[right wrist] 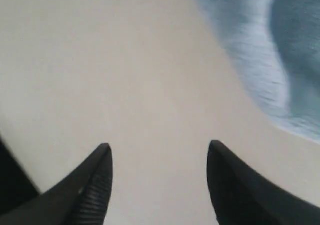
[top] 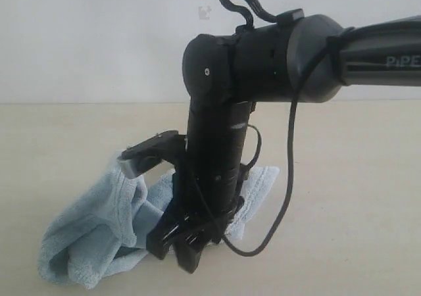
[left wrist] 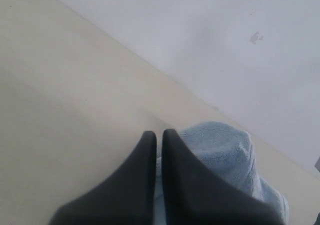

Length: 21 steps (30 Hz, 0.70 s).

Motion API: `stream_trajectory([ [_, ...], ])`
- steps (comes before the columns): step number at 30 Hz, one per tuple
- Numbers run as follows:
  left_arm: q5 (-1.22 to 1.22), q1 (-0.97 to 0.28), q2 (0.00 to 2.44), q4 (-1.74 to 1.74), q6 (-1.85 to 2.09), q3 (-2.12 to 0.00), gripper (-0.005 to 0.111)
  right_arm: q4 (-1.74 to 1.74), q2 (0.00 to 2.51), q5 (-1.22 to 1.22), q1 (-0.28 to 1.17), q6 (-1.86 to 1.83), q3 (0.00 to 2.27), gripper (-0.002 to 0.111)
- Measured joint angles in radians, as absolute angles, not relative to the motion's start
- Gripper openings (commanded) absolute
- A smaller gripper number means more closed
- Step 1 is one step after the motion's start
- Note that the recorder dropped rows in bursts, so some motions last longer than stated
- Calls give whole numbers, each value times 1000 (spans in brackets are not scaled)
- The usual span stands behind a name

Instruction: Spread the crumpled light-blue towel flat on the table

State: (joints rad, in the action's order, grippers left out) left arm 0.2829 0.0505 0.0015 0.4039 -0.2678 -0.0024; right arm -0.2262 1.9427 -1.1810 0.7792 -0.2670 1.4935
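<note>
Closest to the left wrist camera, the left end effector [left wrist: 159, 133] has its two black fingers [left wrist: 185, 185] drawn almost together, leaving only a thin slit. Pale blue shows through the lower part of that slit, but I cannot tell whether any cloth is caught there. Just past the tips the towel [left wrist: 225, 150] bulges up as a fleecy mound on the worktop [left wrist: 65, 100], with the white wall [left wrist: 200, 35] behind it. The exterior view does not show this end effector at all. The right wrist view shows the right end effector [right wrist: 160, 145] partly open and holding nothing. Bare worktop lies between its fingers, and a blurred edge of the towel sits off to one side, apart from them. In the exterior view the right arm [top: 217, 145] reaches in from the right and bends down, its end effector low at the towel's near edge. A black cable [top: 290, 177] loops beside it. Only this view shows most of the towel: it is crumpled in a heap left of centre, with one fold raised on its left part and a flatter flap stretching right behind the arm. Farthest back, the wall meets the worktop's rear edge.
</note>
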Motion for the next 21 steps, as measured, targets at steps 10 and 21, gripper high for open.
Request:
stream_trajectory([
  [10,303,50,2,444,-259,-2,4,-189,1947,-768,777,-94,1494,46],
  [21,330,50,2,449,-236,-2,4,-425,2089,-409,787,-90,1494,1],
])
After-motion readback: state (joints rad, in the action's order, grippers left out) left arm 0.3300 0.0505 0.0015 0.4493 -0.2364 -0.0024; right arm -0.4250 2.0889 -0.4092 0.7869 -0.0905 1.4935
